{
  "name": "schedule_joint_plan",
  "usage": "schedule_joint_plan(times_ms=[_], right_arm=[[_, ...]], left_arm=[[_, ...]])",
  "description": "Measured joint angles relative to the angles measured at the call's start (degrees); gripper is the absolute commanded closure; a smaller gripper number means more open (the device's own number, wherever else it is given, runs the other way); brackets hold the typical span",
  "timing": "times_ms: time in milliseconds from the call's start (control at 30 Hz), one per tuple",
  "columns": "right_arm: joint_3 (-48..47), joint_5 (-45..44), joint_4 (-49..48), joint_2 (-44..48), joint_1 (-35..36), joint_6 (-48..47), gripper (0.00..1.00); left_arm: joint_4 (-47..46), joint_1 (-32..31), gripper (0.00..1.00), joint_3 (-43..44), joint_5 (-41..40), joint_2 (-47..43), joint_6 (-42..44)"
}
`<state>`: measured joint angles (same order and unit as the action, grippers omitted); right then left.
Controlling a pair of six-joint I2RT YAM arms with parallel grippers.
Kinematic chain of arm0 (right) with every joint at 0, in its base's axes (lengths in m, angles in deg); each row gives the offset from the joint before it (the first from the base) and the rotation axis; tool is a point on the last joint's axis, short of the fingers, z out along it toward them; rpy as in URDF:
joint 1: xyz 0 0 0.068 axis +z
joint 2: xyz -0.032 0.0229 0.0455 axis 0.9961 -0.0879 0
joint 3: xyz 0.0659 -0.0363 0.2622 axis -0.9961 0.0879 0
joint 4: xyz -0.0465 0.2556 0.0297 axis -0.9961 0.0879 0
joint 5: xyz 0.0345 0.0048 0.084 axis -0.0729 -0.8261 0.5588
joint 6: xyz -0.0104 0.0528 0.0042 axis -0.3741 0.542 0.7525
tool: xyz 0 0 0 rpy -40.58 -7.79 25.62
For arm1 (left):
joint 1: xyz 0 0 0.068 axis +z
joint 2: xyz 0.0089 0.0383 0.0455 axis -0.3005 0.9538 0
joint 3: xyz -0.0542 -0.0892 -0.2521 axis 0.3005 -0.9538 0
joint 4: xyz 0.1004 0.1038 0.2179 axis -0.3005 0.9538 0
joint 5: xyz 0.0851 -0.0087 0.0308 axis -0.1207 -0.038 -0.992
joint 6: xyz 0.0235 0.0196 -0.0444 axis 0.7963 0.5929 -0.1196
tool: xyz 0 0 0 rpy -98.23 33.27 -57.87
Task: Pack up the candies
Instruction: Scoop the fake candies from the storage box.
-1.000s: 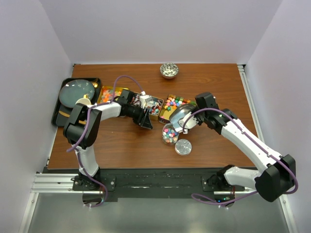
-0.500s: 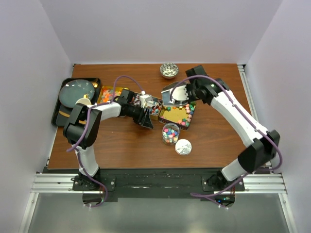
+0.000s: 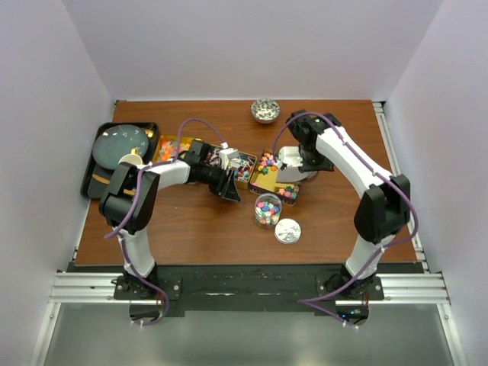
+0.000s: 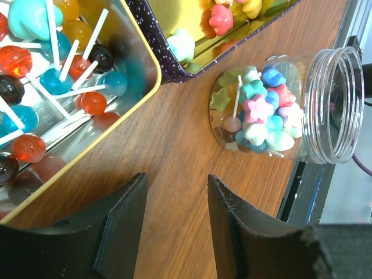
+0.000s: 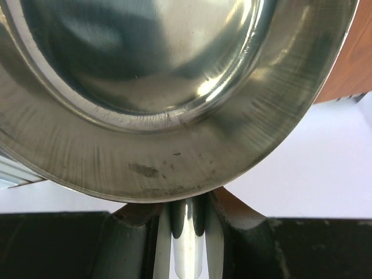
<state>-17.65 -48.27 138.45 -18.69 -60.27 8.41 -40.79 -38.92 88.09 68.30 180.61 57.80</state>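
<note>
We see the right jaws clamped on a steel bowl (image 5: 174, 87), the left jaws open above the counter (image 4: 174, 145), left of a jar (image 4: 331, 104) of candies (image 4: 256, 110).

I find no text, label, brand or number to read in any of my views. The round silver lid (image 3: 287, 231) may carry a mark, but from above it is too small to tell.
</note>
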Motion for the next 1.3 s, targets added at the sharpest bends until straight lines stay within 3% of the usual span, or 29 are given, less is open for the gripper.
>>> schedule_joint_plan(times_ms=[233,633,1300], right_arm=[[-6.0,-4.7,0.2,-8.0,-1.6,2.6,1.00],[-8.9,-13.6,0.8,-13.0,-1.2,2.3,1.00],[-16.8,-21.9,2.4,-24.0,3.6,5.1,1.00]], left_arm=[[-0.2,0.0,0.50,0.0,0.0,0.0,0.0],[-1.6,0.0,0.50,-0.5,0.3,0.0,-0.5],[-3.0,0.0,0.50,-1.7,1.5,0.0,-1.4]])
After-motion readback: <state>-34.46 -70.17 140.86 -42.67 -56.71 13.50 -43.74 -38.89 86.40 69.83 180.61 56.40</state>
